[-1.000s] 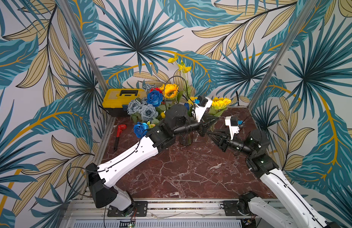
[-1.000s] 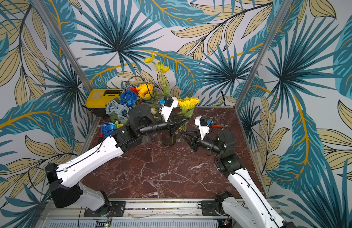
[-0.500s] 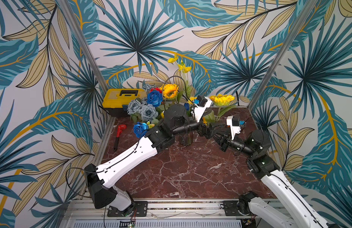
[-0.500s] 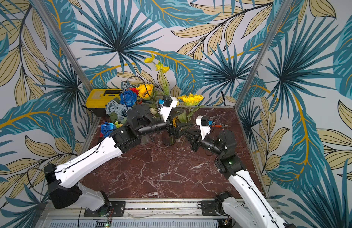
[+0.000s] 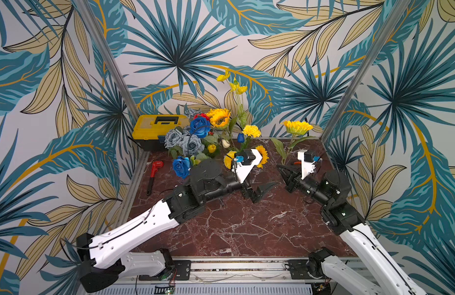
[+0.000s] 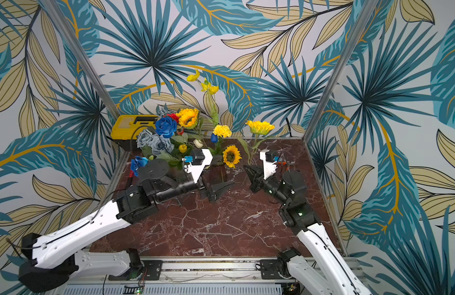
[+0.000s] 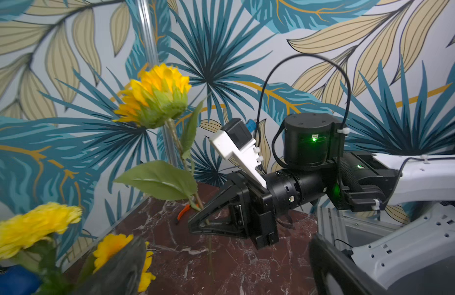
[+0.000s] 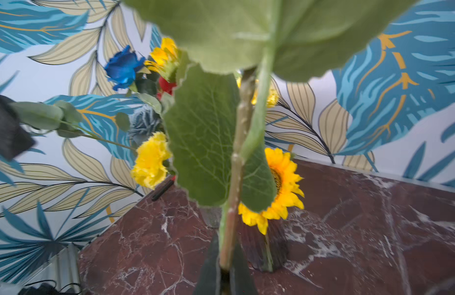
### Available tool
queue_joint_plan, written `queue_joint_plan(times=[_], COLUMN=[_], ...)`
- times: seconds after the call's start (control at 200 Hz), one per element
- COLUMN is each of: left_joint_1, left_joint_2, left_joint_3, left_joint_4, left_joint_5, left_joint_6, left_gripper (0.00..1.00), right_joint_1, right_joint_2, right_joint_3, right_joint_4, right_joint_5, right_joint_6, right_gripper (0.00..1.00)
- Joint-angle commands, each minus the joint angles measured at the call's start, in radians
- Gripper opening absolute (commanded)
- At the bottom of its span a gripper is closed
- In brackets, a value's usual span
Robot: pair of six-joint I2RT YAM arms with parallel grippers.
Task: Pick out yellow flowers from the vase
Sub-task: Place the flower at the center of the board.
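The right end effector (image 5: 281,169) is pressed together on the lower stem of a held sunflower (image 5: 296,127), pinching it below its two broad green leaves. The right wrist view shows the stem running up between the dark fingers (image 8: 208,270). This bloom stands roughly upright, clear of the vase (image 6: 217,173) and off to the right of the bouquet, near the back right corner of the dark red marble worktop (image 5: 247,224). In the left wrist view a short length of stem hangs below the grip, and I cannot tell whether its end touches the worktop. The left end effector (image 5: 258,192) is spread wide and empty, hovering high in front of the vase and apart from the right one. Other yellow flowers remain in the vase: a tall sunflower (image 5: 220,118) at the back, a pompom head (image 5: 251,130), a low sunflower (image 5: 263,155) leaning out toward the right, and a high spray of small poppy-like blooms (image 5: 234,84). Blue roses (image 5: 199,126), grey roses (image 5: 190,143) and a red rose (image 5: 202,116) fill the bouquet's left side. A yellow toolbox (image 5: 157,125) sits in the back left corner, with a red pipe wrench (image 5: 153,173) lying near the left edge. An orange-handled tool (image 7: 183,212) lies behind the right end effector.
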Motion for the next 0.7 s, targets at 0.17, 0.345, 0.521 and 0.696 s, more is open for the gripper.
queue_joint_plan(times=[0.17, 0.345, 0.521, 0.696], left_joint_1=[0.002, 0.002, 0.003, 0.002], left_joint_2=[-0.358, -0.422, -0.52, -0.55], left_joint_3=[-0.102, -0.116, -0.202, -0.234], left_joint_4=[-0.143, -0.287, -0.273, -0.238], left_joint_5=[-0.44, -0.687, -0.781, -0.78], left_joint_6=[-0.005, -0.099, -0.159, -0.125], left_gripper=[0.99, 0.99, 0.99, 1.0], right_joint_1=[-0.007, -0.017, -0.033, -0.049], right_joint_2=[0.079, 0.185, 0.312, 0.491], right_joint_3=[0.053, 0.108, 0.157, 0.222], right_joint_4=[-0.183, -0.266, -0.302, -0.346], right_joint_5=[0.25, 0.305, 0.287, 0.246], right_joint_6=[-0.039, -0.013, 0.007, 0.01], right_gripper=[0.0, 0.0, 0.0, 0.0])
